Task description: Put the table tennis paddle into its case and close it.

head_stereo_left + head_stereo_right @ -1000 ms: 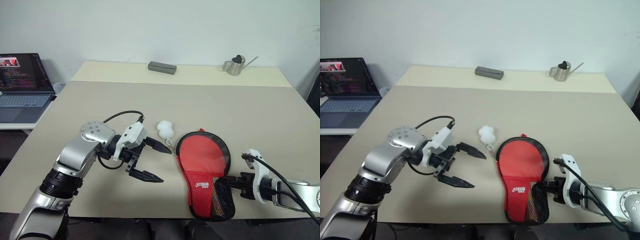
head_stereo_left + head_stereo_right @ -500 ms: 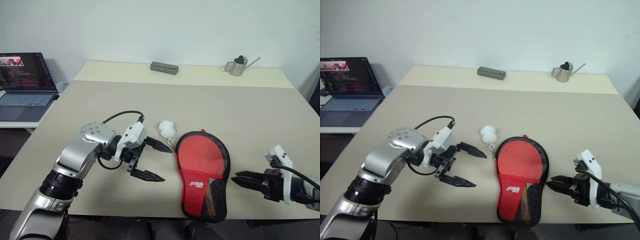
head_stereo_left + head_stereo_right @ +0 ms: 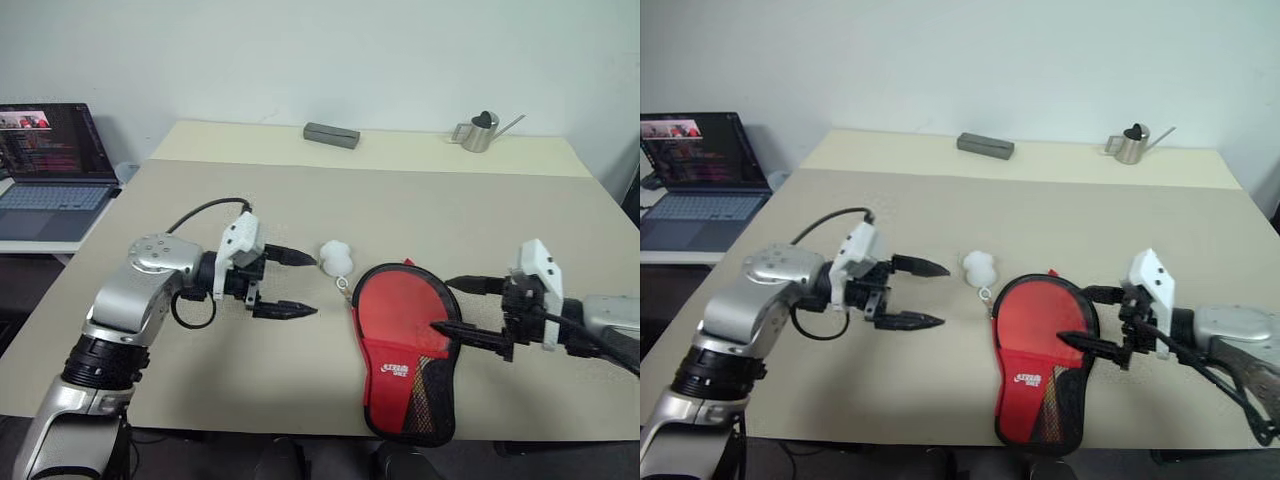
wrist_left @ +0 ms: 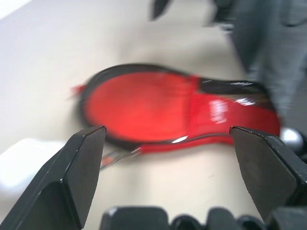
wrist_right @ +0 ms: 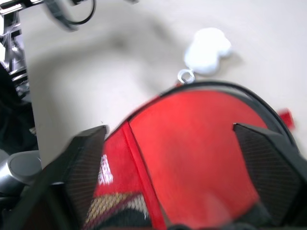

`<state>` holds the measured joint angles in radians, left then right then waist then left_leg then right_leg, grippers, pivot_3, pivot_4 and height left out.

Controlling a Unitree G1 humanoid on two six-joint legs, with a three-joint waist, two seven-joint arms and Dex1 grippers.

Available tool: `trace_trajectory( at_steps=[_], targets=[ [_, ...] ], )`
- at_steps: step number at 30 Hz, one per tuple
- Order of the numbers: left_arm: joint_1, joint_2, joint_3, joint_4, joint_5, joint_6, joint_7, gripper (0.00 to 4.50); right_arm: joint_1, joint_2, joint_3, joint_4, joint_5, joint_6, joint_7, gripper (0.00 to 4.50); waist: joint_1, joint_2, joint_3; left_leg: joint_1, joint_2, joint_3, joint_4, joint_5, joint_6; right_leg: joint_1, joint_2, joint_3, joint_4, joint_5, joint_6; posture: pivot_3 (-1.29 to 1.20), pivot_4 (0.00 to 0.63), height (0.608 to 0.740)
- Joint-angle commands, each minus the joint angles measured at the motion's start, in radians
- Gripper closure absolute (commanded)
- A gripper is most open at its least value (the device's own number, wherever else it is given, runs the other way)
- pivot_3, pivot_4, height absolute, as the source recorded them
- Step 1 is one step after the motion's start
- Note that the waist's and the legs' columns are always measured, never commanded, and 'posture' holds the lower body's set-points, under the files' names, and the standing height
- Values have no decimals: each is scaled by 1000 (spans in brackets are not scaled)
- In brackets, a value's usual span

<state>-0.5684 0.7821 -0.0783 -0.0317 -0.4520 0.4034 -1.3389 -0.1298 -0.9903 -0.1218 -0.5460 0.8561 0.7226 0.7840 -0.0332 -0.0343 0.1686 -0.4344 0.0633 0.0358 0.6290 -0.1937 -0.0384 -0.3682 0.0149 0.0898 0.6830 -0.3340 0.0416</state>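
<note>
Red case (image 3: pixel 405 340), one, flat on tabletop (image 3: pixel 330 200), white logo on it unreadable, one white pom-pom (image 3: pixel 336 257) at its rim. Two claws, both spread wide, empty: left claw (image 3: pixel 295 284) just left of pom-pom; right claw (image 3: pixel 452 307) over case's right edge. One laptop (image 3: pixel 45 170), one watering can (image 3: pixel 478 131), one grey block (image 3: pixel 331 134).

Even, soft room light (faint shadows); both wrist views blurred.

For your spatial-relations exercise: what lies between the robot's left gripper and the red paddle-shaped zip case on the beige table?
In the left eye view, the white fluffy pom-pom charm lies between the left gripper and the red zip case.
</note>
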Motion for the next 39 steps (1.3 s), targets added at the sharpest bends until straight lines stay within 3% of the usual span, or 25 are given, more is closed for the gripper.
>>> trace_trajectory(
  at_steps=[1,18,26,39],
  targets=[
    [-5,31,65,2,12,-14,39,0,-31,25,17,-3,-52,-45,28,44,1,0,0,0,0,0,0,0,0,0,0,0,0,0,0,0,150,740],
    [138,49,153,-127,-7,103,237,0,-243,218,211,158,-280,-118,84,44,1,0,0,0,1,0,0,0,0,-1,-1,-1,4,0,0,0,150,740],
    [94,12,113,-62,17,83,235,0,-251,363,320,304,-442,-281,99,44,1,0,0,1,0,2,0,0,0,-2,0,0,6,0,0,0,150,740],
    [-10,2,55,71,83,76,221,0,-255,468,383,596,-605,-507,185,44,1,0,0,1,0,3,1,0,0,-4,0,0,8,0,0,0,150,740]
  ],
)
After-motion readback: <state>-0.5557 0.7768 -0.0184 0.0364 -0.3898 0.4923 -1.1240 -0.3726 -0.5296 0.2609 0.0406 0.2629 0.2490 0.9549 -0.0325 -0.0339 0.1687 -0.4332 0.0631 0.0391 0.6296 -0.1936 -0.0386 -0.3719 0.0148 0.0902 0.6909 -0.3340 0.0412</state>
